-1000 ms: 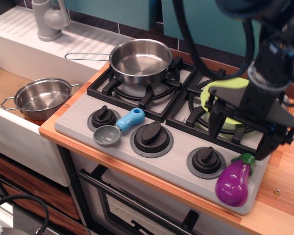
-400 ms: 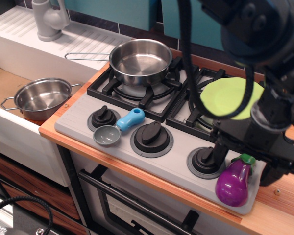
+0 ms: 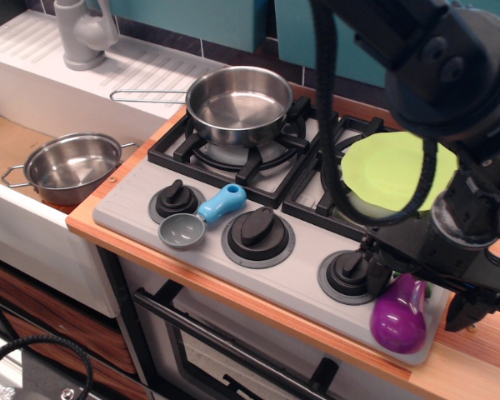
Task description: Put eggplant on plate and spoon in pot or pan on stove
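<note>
The purple eggplant [image 3: 399, 317] lies at the stove's front right corner, its green stem end hidden under my gripper. My gripper [image 3: 421, 296] is open and low over it, one finger on each side of the eggplant's upper end. The lime-green plate [image 3: 392, 171] rests on the right burner grate, just behind the gripper. The spoon [image 3: 202, 218], with a grey bowl and a blue handle, lies on the grey stove [image 3: 133, 215] between the left and middle knobs. The steel pan [image 3: 239, 104] sits empty on the left burner, its wire handle pointing left.
A smaller two-handled steel pot [image 3: 72, 167] sits in the sink at the left. A grey faucet [image 3: 83, 33] stands on the white drainboard at the back left. Three black knobs line the stove front. My arm and cables fill the upper right.
My gripper has come down and forward from above the plate to the eggplant, and its fingers now straddle it. The plate shows more fully. The eggplant has shifted slightly right; the spoon and pan have not moved.
</note>
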Tool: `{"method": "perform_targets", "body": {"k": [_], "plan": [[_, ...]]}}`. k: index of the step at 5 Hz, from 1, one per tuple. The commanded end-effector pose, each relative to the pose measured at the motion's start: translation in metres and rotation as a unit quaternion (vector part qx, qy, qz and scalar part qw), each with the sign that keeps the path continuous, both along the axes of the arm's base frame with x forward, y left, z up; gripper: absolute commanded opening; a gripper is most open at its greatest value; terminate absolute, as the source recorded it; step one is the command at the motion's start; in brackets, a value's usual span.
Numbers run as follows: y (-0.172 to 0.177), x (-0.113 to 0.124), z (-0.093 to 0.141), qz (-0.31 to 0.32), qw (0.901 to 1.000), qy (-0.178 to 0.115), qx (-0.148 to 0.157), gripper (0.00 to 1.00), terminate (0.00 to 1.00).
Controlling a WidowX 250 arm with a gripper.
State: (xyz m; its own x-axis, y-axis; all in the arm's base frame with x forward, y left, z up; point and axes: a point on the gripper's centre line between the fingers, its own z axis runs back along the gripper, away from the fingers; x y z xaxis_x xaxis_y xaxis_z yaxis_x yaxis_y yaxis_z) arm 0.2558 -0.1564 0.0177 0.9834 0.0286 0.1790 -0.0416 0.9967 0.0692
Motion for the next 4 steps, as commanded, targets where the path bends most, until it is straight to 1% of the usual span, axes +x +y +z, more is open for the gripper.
{"method": "perform_targets", "body": {"k": [1, 2, 3, 4], "plan": [[-0.0084, 0.0059, 0.0008, 0.002, 0.9998, -0.015, -0.011, 1.00, 0.00], [-0.0093, 0.0082, 0.0026, 0.004, 0.9996, -0.022, -0.018, 1.00, 0.00], [-0.0101, 0.0068, 0.0006, 0.009, 0.9996, -0.018, -0.017, 1.00, 0.00], [-0.0103, 0.0037, 0.0061, 0.011, 0.9997, -0.010, -0.017, 0.00, 0.00]]}}
